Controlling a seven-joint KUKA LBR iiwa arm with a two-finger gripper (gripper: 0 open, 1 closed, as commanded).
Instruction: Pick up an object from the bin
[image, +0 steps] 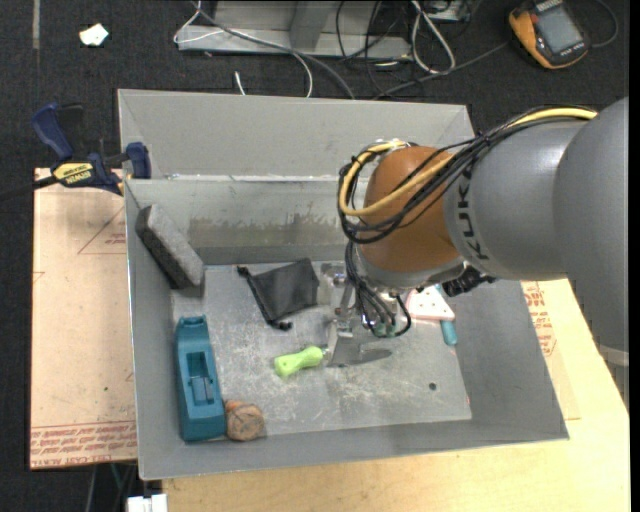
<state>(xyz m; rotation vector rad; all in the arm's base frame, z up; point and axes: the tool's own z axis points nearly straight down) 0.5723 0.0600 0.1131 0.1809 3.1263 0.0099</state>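
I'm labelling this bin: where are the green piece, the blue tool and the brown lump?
green piece (297, 361): camera view, its middle.
blue tool (200, 385): camera view, its top face.
brown lump (244, 421): camera view, its middle.

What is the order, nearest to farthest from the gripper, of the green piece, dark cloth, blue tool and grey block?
From the gripper:
1. Green piece, just left of it.
2. Dark cloth, toward the back.
3. Blue tool, by the left wall.
4. Grey block, back left corner.
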